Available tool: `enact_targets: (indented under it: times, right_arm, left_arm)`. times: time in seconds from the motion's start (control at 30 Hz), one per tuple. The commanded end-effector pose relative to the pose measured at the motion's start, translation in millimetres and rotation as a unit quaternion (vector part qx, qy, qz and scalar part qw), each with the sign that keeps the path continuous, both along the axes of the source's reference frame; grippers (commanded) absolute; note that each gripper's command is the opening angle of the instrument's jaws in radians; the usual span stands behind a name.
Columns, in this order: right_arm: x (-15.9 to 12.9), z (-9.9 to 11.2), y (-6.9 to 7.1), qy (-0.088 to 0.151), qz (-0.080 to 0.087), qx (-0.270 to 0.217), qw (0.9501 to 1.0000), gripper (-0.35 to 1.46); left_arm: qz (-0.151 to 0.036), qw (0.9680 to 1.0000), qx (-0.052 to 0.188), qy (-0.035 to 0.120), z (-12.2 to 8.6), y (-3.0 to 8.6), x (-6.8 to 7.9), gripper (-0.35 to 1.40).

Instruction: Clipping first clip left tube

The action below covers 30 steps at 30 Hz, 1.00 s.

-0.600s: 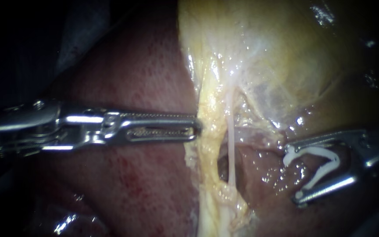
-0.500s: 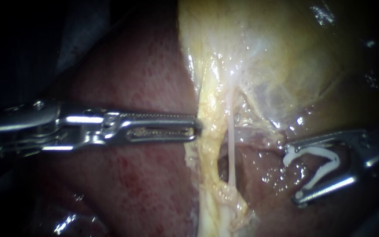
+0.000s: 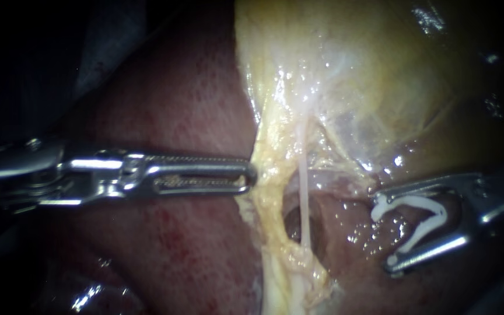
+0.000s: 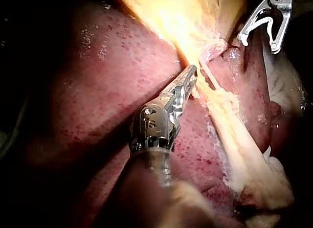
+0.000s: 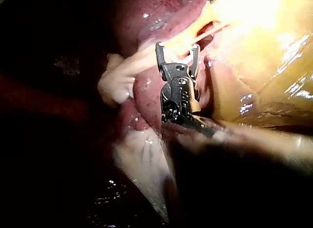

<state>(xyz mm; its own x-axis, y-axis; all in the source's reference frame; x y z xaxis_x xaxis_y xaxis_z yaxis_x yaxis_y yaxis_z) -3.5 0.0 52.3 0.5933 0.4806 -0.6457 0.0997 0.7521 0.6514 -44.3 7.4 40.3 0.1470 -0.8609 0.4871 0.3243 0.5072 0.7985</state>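
readable text: none | left instrument (image 4: 190,76): faint mark on its joint, seemingly too blurred to read

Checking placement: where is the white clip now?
Endoscope view, right side: white clip held in the jaws of my right instrument, apart from the thin tube.

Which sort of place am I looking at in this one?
Probably a surgical practice bench seen up close: bare liver and gallbladder, a thin pale tube, and two metal instruments, the left instrument gripping yellowish tissue, the right instrument holding a white clip.
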Motion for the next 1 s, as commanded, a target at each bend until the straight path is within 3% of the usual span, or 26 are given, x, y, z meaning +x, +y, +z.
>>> enact_targets:
  times: [0.03,0.33,0.5,0.8,1.0]
  right_arm:
    - [0.2,0.1,-0.1,-0.001,0.000,0.000,1.0000,0.60]
    - [2.3,0.6,-0.6,-0.003,0.006,-0.002,1.0000,0.60]
    - [3.8,1.7,-1.7,-0.004,0.007,-0.006,0.9999,0.60]
    - [6.1,4.6,-4.3,-0.006,-0.004,-0.003,1.0000,0.60]
    - [7.3,6.1,-4.9,-0.007,-0.005,-0.003,1.0000,0.60]
  left_arm:
    - [-0.001,1.0000,0.000,0.000,-0.3,0.0,0.0,-0.35]
    - [-0.001,1.0000,0.000,-0.003,-1.4,-0.6,-0.4,-0.35]
    - [-0.002,1.0000,-0.001,-0.004,-2.0,-0.8,-0.6,-0.35]
    - [-0.002,1.0000,0.000,-0.004,-2.5,-1.0,-0.8,-0.35]
    - [-0.003,1.0000,-0.001,-0.006,-2.6,-1.1,-0.8,-0.35]
